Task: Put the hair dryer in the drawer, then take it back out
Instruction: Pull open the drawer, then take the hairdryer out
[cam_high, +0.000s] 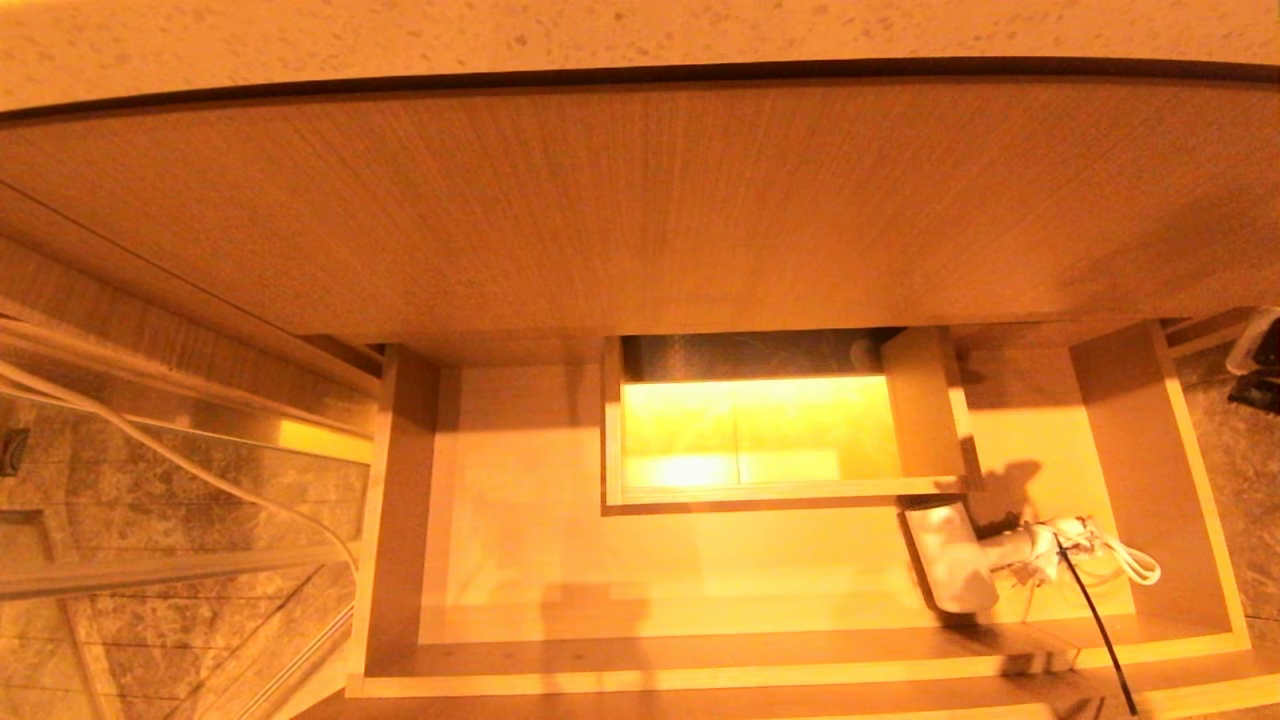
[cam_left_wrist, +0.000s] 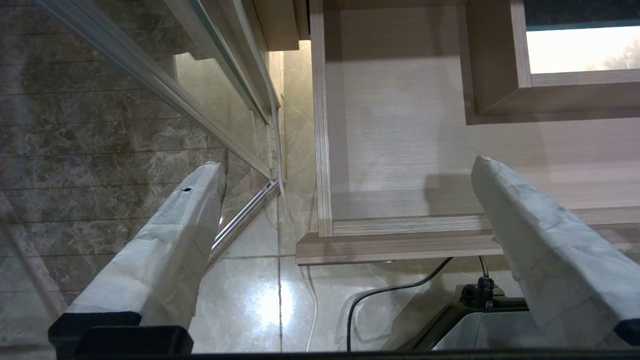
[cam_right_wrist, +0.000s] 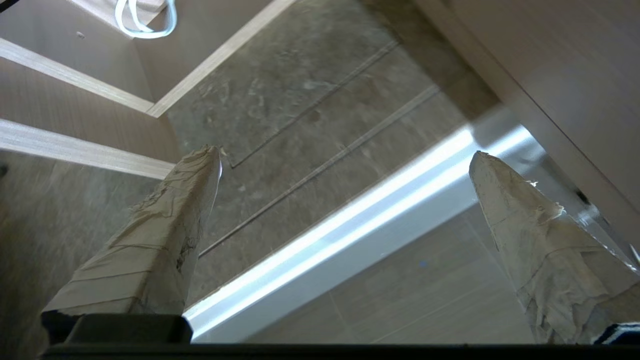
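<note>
The white, smooth-barrelled hair dryer (cam_high: 952, 568) lies on its side on the floor of the wide, shallow, pale wood drawer (cam_high: 560, 590), in the front right part, just beside the right front corner of the rectangular boxed notch (cam_high: 925, 415) at the drawer's mid-back. Its bundled white cord (cam_high: 1100, 550) lies beside it toward the drawer's right wall, and a thin black cable (cam_high: 1095, 625) crosses the drawer's front edge there.

The right end effector (cam_right_wrist: 345, 155) is away from the dryer, outside the drawer's right side. Its tape-wrapped fingers (cam_right_wrist: 165, 235) are spread wide with nothing between them, pointing down at the dark marbled floor (cam_right_wrist: 300, 100) and a bright metal strip (cam_right_wrist: 350, 235); a loop of the white cord shows in the drawer corner.

The left end effector (cam_left_wrist: 347, 165) hangs parked over the drawer's front left corner, its fingers also spread and empty, above pale glossy floor tiles (cam_left_wrist: 250, 300).
</note>
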